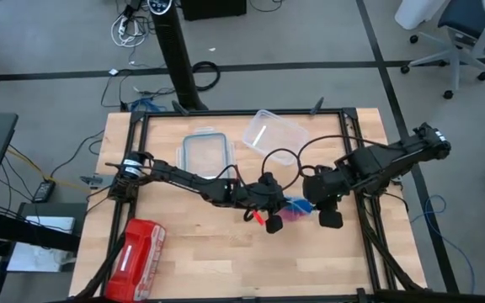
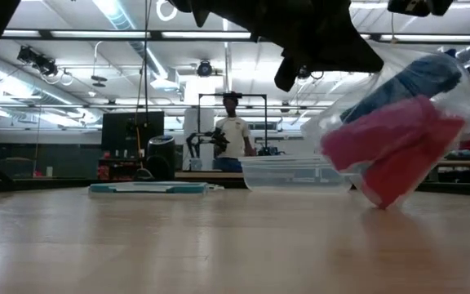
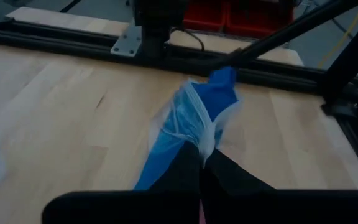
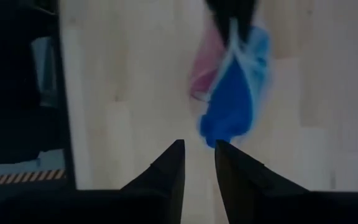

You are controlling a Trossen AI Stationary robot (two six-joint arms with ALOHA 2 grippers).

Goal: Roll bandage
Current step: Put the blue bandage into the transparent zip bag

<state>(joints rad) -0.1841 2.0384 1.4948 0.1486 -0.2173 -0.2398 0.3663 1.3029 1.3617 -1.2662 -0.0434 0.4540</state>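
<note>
A clear plastic bag at mid-table holds the bright blue bandage and red-pink fabric rolls. My left gripper is shut on the bag. In the low view the bag is tilted under the gripper, its lower corner on the table. My right gripper is just right of the bag, narrowly open and empty. Its fingers point at the blue bandage without touching it. My left gripper pinches the gathered clear film of the bag between its two shut fingers, beside the blue bandage. In the low view it comes at the bag's upper end from above. The bag hangs tilted below it, with its lower corner on the table.
A clear plastic container and its lid lie toward the far edge. A red zip pouch lies at the near left. A black frame borders the tabletop. A person stands in the room behind.
</note>
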